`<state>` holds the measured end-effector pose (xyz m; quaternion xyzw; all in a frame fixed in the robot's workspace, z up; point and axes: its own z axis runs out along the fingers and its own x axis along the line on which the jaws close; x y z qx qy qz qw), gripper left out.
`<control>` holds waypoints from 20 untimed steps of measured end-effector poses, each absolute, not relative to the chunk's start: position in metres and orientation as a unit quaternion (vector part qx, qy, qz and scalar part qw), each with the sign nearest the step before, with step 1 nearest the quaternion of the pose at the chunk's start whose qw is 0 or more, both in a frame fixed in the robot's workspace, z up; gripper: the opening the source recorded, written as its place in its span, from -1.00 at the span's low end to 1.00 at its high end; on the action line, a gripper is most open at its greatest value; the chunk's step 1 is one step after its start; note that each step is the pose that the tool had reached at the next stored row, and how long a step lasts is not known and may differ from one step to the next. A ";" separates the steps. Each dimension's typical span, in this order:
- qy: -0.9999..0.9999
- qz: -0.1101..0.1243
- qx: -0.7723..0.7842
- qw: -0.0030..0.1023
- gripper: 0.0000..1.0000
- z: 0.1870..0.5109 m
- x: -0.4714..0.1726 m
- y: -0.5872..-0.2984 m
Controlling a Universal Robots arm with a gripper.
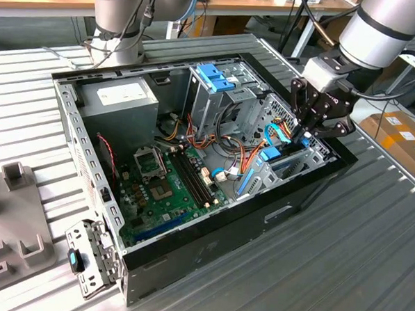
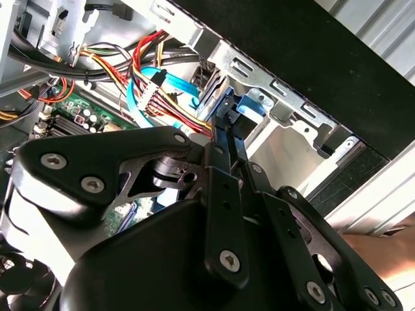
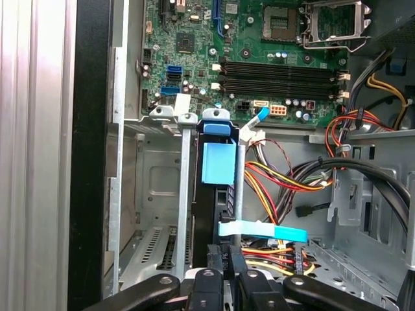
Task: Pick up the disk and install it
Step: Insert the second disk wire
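Observation:
The disk (image 3: 214, 188) stands on edge in a slot of the metal drive bay (image 3: 155, 181), a dark slab with a light-blue carrier and a blue tab (image 3: 216, 162). In the exterior view it shows as a blue-edged piece (image 1: 282, 159) at the case's right end. My gripper (image 3: 227, 269) is right over the disk's near end, fingers (image 2: 220, 139) nearly closed and tips at the blue carrier (image 2: 249, 103). A thin part of it seems to be held between them. In the exterior view the gripper (image 1: 306, 133) reaches down into the bay.
The open computer case (image 1: 210, 239) lies on a slatted metal table. Inside it are the motherboard (image 1: 164, 184), a power supply (image 1: 120, 99), a tall cage with a blue top (image 1: 215, 79) and bundles of coloured cables (image 3: 279, 181). A grey fixture (image 1: 13, 208) sits at the exterior view's left.

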<state>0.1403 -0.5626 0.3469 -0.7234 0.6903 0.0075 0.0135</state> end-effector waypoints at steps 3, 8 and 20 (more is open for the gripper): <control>0.690 0.008 -0.723 0.014 -0.67 0.347 0.140 -0.563; 0.690 0.008 -0.723 0.014 -0.67 0.347 0.140 -0.563; 0.690 0.010 -0.723 0.016 -0.67 0.347 0.140 -0.563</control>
